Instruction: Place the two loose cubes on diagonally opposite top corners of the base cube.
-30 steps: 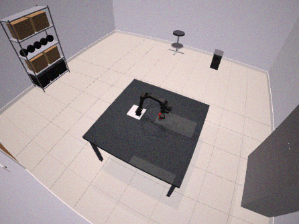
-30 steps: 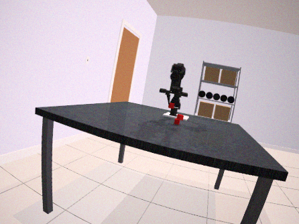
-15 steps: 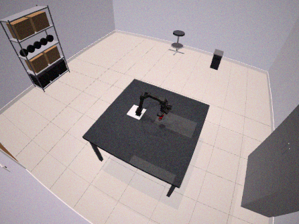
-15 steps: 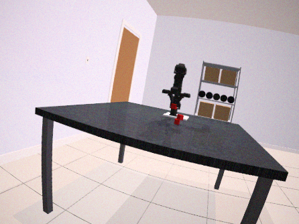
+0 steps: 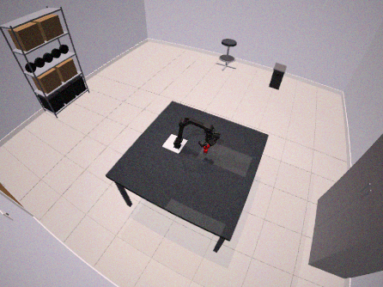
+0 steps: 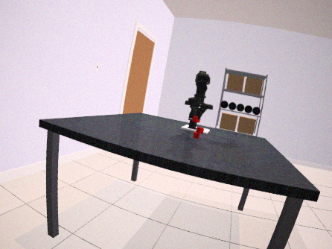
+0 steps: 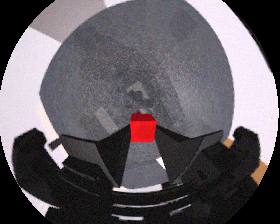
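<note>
My gripper (image 6: 196, 117) (image 7: 142, 127) is shut on a red loose cube (image 6: 196, 119) (image 7: 143, 131), which looks about level in the wrist view. The gripper points down and holds the cube above the table, clear of the other cubes in the exterior view. Below it, the red base cube (image 6: 196, 135) stands on the table. The other red loose cube (image 6: 200, 130) sits higher, on top of the base cube and offset to the right. In the top view the cubes merge into one small red patch. In the wrist view the held cube hides nearly all of the stack.
The arm stands on a white plate (image 5: 182, 148) (image 6: 205, 131) on the dark table (image 5: 172, 186) (image 6: 130, 135), just behind the cubes in the exterior view. Shelves, a stool, a bin and a cabinet stand on the floor away from the table.
</note>
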`<state>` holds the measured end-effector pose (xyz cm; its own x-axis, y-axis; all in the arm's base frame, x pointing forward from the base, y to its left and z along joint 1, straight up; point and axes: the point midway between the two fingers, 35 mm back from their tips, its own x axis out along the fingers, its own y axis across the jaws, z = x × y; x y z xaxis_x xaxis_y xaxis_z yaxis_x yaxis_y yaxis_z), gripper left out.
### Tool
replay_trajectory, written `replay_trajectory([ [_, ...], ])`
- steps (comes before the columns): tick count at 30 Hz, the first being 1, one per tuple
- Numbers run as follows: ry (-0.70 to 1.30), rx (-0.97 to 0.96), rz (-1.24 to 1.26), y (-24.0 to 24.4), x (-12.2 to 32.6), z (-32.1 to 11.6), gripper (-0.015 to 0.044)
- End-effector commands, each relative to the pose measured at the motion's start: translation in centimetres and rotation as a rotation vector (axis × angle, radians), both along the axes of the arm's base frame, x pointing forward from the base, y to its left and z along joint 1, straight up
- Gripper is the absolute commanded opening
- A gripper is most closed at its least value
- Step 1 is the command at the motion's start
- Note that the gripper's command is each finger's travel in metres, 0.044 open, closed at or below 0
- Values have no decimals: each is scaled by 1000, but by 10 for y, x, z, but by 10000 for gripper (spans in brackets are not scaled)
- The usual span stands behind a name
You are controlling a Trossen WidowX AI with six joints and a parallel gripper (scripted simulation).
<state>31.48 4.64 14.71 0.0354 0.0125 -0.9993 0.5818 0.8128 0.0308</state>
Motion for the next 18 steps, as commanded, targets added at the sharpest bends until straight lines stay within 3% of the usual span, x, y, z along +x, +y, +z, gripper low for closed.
replay_trajectory([
  [1,7,0,-141,4,-4,-3,105],
  [18,-5,-25,-185,7,-6,-23,105],
])
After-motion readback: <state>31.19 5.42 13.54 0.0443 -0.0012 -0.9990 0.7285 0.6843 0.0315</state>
